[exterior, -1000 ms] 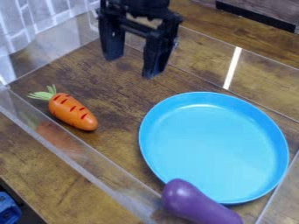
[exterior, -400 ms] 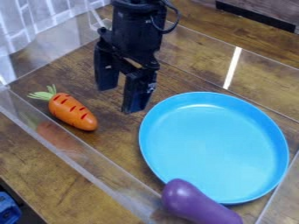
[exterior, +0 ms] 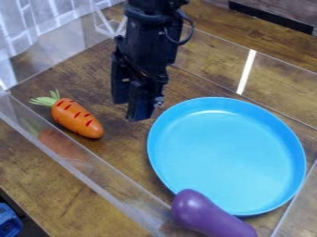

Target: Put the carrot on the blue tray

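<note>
The carrot (exterior: pixel 77 117), orange with dark stripes and a green top, lies on the wooden table at the left, pointing down-right. To its right lies the round blue tray (exterior: pixel 229 155), with nothing on it. My gripper (exterior: pixel 132 106) points down between the two, hanging just above the table to the right of the carrot and not touching it. Its black fingers (exterior: pixel 120 88) stand a little apart with nothing between them, one partly overlapping the other from this angle.
A glossy purple eggplant (exterior: pixel 209 215) rests at the tray's near rim. A clear plastic wall (exterior: pixel 50 148) runs along the table's front-left edge, close to the carrot. Brick-patterned cloth at the back left.
The gripper has come down and to the left, toward the carrot's side of the table. It has rolled about its own axis and its fingers have drawn closer together.
</note>
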Action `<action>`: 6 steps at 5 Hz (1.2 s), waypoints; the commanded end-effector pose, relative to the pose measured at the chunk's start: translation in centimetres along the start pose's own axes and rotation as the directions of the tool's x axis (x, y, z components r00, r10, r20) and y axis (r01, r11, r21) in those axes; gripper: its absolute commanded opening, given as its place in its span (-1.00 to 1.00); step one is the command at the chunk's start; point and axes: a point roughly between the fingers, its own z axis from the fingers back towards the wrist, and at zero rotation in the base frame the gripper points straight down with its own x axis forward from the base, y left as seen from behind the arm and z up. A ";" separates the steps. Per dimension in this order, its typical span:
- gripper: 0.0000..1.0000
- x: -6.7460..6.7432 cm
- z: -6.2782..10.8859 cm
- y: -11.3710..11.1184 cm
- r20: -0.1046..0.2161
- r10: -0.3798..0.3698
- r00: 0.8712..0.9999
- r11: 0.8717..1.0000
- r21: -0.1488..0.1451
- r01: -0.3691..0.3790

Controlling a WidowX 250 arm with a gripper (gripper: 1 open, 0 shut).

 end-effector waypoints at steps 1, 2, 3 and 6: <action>1.00 -0.5 0.4 1.6 0.027 -0.014 1.000 1.000 0.016 0.014; 1.00 -0.8 -0.1 2.5 0.018 -0.065 0.998 0.998 0.022 0.065; 1.00 -0.6 -0.1 2.0 0.007 -0.162 0.987 0.986 0.039 0.162; 1.00 -2.9 -2.8 3.2 -0.013 -0.378 0.926 0.922 0.092 0.377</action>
